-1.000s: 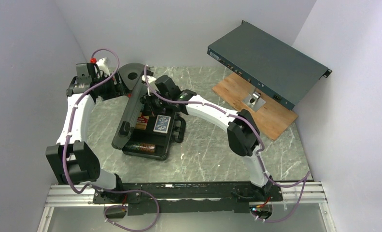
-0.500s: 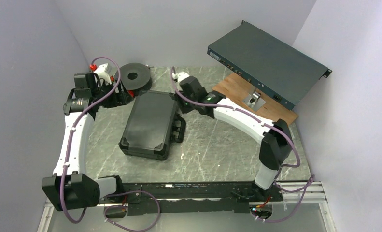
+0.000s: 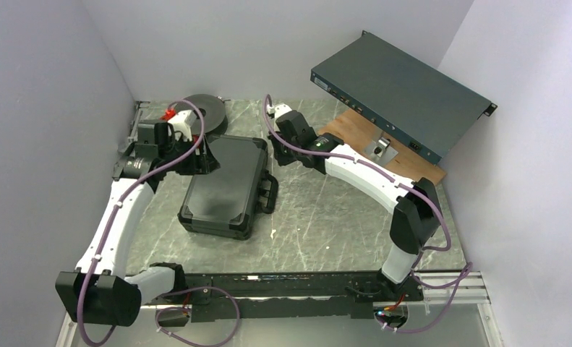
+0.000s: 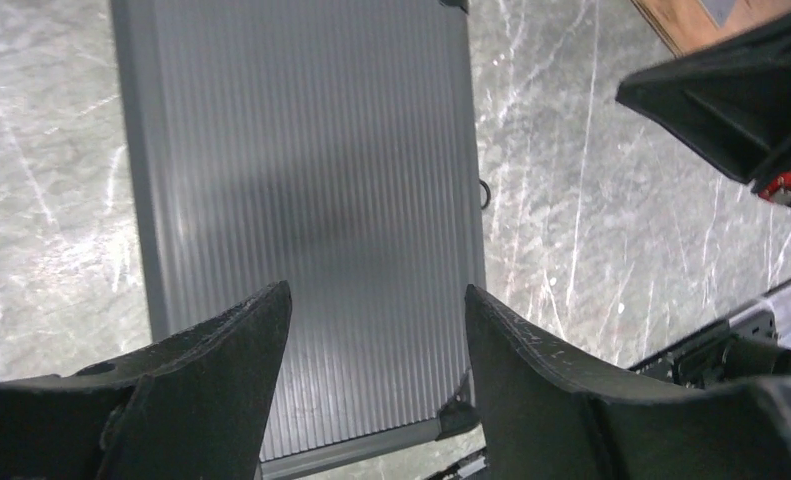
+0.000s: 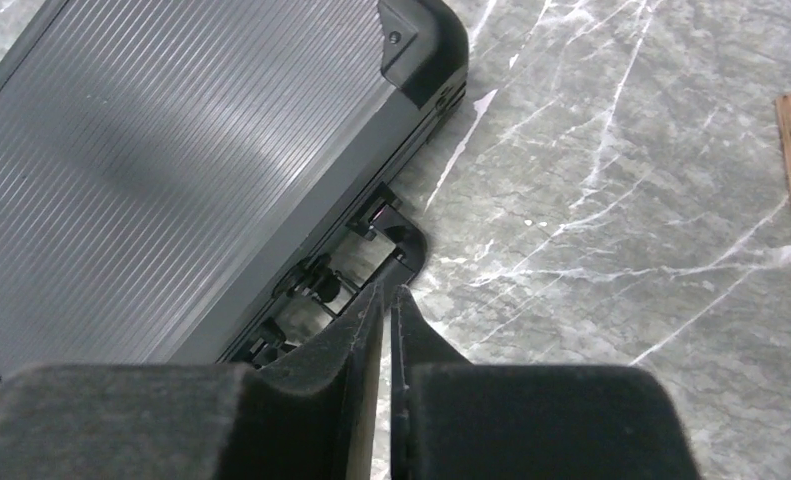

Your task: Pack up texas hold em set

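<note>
On veined marble (image 3: 326,217) — ribbed black plastic briefcase (image 3: 225,186) (lid down)

Ribbed matt black plastic briefcase (image 3: 225,184) lies on a glossy veined marble-look table (image 3: 326,224).

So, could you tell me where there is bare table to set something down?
Bare marble lies right of the briefcase, bounded by the right arm, the wooden board and the base rail. A narrower strip runs between the briefcase and the rail. Crowded: back left, around the spool and left gripper.
</note>
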`<state>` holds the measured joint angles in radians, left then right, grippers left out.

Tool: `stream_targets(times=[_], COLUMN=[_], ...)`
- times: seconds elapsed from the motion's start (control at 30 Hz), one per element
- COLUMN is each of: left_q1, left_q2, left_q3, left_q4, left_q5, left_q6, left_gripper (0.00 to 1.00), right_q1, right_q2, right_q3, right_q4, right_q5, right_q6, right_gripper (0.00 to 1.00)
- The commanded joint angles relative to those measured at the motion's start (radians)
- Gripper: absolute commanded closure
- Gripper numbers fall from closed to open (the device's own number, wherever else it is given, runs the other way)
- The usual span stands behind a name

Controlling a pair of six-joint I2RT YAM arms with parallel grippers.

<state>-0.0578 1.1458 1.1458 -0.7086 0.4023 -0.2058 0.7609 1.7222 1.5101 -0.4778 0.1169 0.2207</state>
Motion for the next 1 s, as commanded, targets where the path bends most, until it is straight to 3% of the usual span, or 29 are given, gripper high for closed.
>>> stream_targets(times=[0.0, 0.13, 0.37, 0.53, 0.97], left_q1=[-0.074, -0.154, -0.225, -0.248, -0.307], left_q2=[-0.040, -0.029, -0.001, 0.021, 0.068], left_q3=[-0.039, -0.071, -0.111, -0.117, -0.169], left_q4=[0.023, 0.037, 0.076, 0.085, 0.153], left_q5=[-0.007, -0.063, -0.111, -0.147, -0.186], left_q6=[-0.025, -0.034, -0.041, -0.040, -0.089], left_gripper=[0.36, 0.48, 0.74, 1.00, 1.00], right_q1=[-0.002, -0.008, -0.026, -0.052, -0.096], right_q2=[-0.009, -0.032, -0.112, -0.185, -0.207], right_q3=[0.025, -0.024, -0.194, -0.331, -0.532], right_q4=[0.033, 0.060, 0.140, 0.210, 0.399], right_q5=[-0.056, -0.093, -0.138, -0.150, -0.287], right_q6=[0.031, 0.058, 0.115, 0.158, 0.243], right_gripper=[0.80, 0.68, 0.66, 0.65, 0.75])
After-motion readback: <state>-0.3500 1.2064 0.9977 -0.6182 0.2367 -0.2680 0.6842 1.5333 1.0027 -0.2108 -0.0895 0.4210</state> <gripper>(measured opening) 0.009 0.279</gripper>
